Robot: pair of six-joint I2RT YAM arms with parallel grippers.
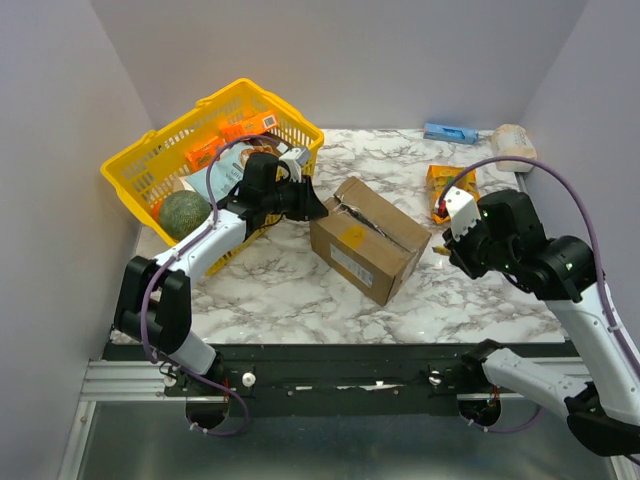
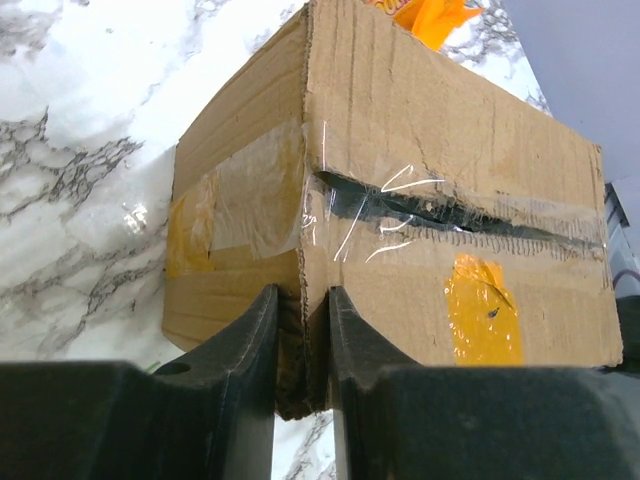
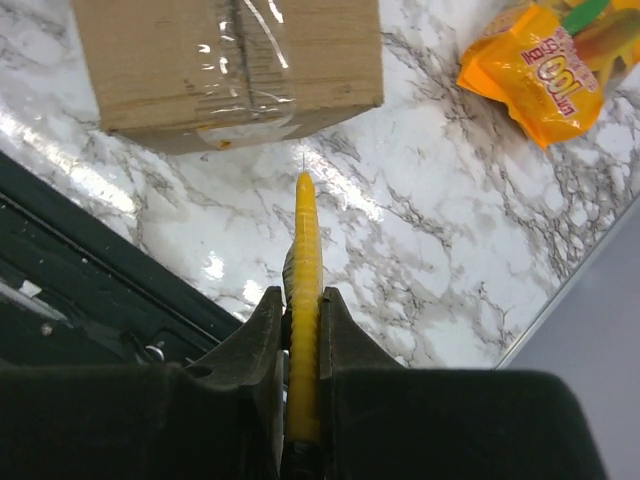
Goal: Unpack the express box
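Pinching express box (image 2: 420, 150) corner, left end effector (image 2: 302, 296); right end effector (image 3: 301, 296) clamping yellow blade (image 3: 304, 225) (perhaps; wrist views only).

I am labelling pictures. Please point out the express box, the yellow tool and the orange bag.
express box (image 1: 385, 225): top view, top face.
yellow tool (image 3: 303, 270): right wrist view, its middle.
orange bag (image 3: 545, 70): right wrist view, printed front.

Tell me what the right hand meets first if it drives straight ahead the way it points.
Probably the express box: the yellow tool clamped in the right hand aims at its taped end, a small gap away. Depth is unclear.
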